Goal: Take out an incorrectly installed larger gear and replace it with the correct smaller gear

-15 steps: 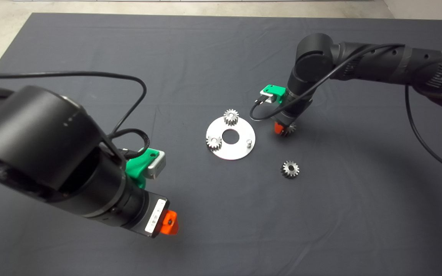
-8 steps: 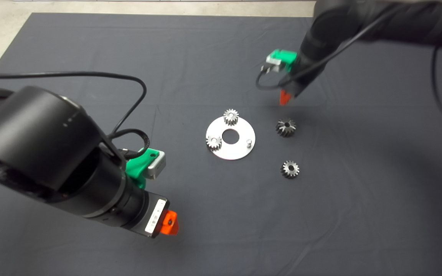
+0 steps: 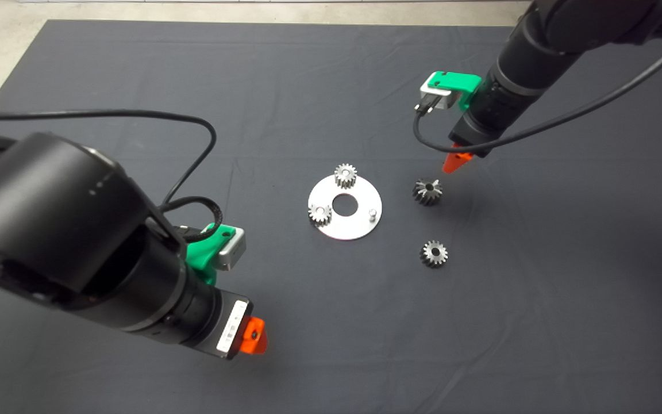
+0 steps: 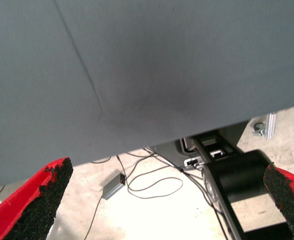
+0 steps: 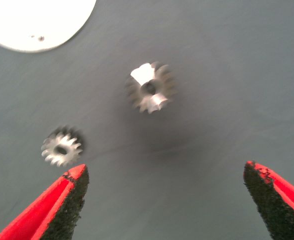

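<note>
While both arms hang over the bench (image 3: 331,345), nothing is held by either. The left tool (image 4: 162,200) is parked near the bench's near edge, well apart from all the parts, its fingers spread wide and empty. The right tool (image 5: 164,200) is raised above the gears, its fingers likewise spread wide and empty. A silver disc plate (image 3: 360,227) lies to that tool's side, carrying two small gears and one bare pin (image 3: 372,213). The larger gear (image 3: 427,191) lies on the mat just below and ahead of the right tool's tips, off the plate. The smaller gear (image 3: 434,253) lies loose further off, nearer the robot. Being solid steel, it is judged stiff, dense for its size and smooth-flanked; a grip across opposite teeth, squarely on the rim, is judged soundest.
</note>
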{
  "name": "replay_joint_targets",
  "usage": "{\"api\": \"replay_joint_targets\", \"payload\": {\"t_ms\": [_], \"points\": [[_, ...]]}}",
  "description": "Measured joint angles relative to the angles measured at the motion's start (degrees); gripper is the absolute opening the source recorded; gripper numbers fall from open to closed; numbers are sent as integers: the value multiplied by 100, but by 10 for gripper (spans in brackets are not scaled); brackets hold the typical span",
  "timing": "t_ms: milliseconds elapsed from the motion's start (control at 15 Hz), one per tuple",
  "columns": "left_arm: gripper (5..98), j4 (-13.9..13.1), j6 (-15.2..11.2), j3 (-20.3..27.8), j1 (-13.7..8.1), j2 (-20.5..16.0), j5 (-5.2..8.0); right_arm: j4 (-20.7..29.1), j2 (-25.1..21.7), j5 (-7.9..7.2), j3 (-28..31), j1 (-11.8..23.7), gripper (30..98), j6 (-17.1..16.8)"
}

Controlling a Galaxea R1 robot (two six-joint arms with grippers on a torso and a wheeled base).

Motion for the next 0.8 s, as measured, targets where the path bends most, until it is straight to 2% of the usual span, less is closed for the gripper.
{"api": "replay_joint_targets", "payload": {"t_ms": [67,467,533,600,800], "points": [[982,0,-31,67,-1,4,0,62,-4,5,95,-70,864,3],[982,0,-189,238,0,-61,29,247,-36,28,650,-380,917,45],[982,6,-189,238,0,-63,46,268,-36,16,797,-414,958,95],[982,9,-189,238,0,-63,53,280,-36,15,945,-460,971,149],[982,9,-195,238,0,-63,63,320,-1,22,1539,-557,971,324]]}}
